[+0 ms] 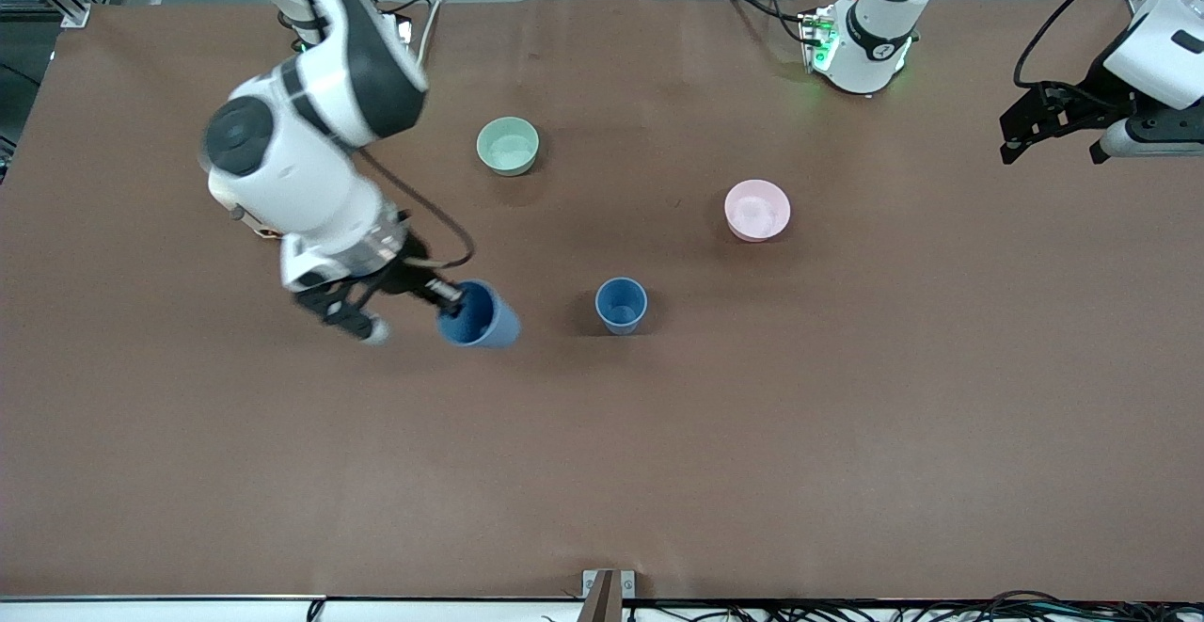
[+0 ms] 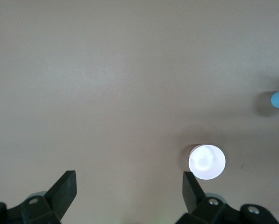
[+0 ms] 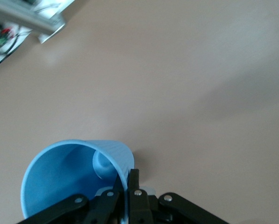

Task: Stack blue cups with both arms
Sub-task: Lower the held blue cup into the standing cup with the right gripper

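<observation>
Over the brown table [image 1: 847,434], toward the right arm's end, the right gripper [image 1: 450,300] is clamping the rim of a blue cup [image 1: 480,317], one finger [image 3: 133,193] outside the wall and one inside. It is holding this cup tilted, mouth turned sideways. A second blue cup [image 1: 621,304] is standing upright on the table just beside it, toward the left arm's end. A pink bowl [image 1: 757,210] and a pale green bowl [image 1: 508,145] are sitting farther from the front camera. At the left arm's end, the left gripper [image 1: 1053,137] is waiting high above the table, its fingers [image 2: 64,189] spread wide apart and holding nothing.
</observation>
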Controlling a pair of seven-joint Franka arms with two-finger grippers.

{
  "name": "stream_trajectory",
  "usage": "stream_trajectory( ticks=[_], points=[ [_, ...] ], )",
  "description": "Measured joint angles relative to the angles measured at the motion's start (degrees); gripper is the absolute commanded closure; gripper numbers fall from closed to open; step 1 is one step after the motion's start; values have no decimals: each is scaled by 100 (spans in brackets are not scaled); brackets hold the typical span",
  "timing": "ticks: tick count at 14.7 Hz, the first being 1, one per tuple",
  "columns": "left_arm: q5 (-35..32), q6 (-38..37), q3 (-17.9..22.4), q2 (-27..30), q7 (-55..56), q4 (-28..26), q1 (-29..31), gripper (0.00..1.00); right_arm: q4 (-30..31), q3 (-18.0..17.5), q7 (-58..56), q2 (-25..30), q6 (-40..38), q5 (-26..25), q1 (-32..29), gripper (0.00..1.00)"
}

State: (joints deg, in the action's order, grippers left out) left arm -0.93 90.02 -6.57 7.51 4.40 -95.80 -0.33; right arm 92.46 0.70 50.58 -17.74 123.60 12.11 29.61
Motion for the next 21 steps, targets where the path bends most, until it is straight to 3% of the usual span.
stream_trajectory(
  ticks=[2,4,7,12,21],
  points=[
    [0,-39,0,-95,-5,110,-5,0,7,4,475,-113,234,-209,585,99],
    [0,-45,3,-154,-21,145,-4,0,10,5,1053,-349,363,-726,1087,99],
    [25,-50,4,-177,-92,150,-5,0,14,13,1400,-704,594,-953,1453,99],
    [29,-70,4,-177,-95,156,-5,0,3,68,1531,-1137,1072,-1087,1550,99],
    [29,-71,4,-180,-95,156,-5,0,-4,100,1534,-1281,1226,-1391,1552,97]
  ],
)
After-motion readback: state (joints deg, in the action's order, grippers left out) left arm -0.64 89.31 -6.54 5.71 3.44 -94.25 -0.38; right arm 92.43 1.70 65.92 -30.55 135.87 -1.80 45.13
